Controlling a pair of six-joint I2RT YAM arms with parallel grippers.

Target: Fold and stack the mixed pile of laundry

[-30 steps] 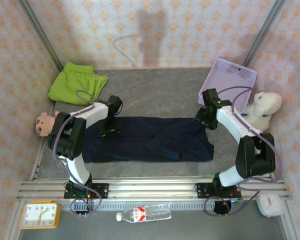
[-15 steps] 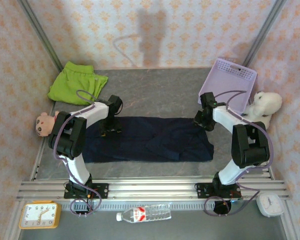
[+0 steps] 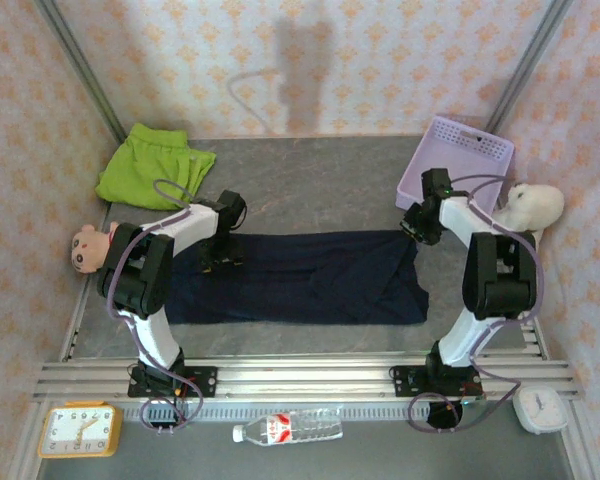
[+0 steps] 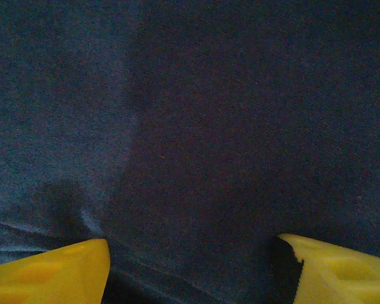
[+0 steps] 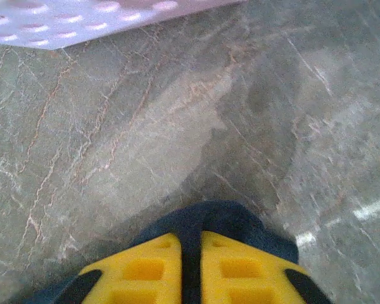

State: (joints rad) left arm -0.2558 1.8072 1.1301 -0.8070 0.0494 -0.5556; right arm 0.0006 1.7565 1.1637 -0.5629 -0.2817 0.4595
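- Pinching a corner of the navy garment (image 5: 215, 215), the right gripper (image 5: 191, 237) has its yellow fingers almost together. Only a thin dark fold of cloth is between them, and a small tongue of cloth sticks out just ahead of the tips.
- Directly under the left gripper (image 4: 193, 242) lies the same garment. Its fingers stand wide apart and point down at the cloth, and they hold nothing. I cannot tell whether the tips already touch the fabric. A soft wrinkle runs just beside one finger.
- Between the two grippers the garment is spread long and flat on the table (image 5: 145, 126). Its far edge runs from one gripper toward the other, and the rest lies behind them, toward the arm bases.
- I judge this cloth to be soft, limp and rather light. It has no stiffness, so it will probably sag and drag when lifted, and a thin pinch can slip off one layer.
- The best places to take hold seem to be the corners or the hem of the far edge, with both grippers at the same time, so that the fold comes down even.
- Ahead of the right gripper there is bare table, then the wall of the lavender basket (image 3: 460, 150), quite near.
- Far beyond the left gripper, to its left, the lime-green garment (image 3: 150, 165) lies bunched, well apart from the navy one. It looks equally soft.
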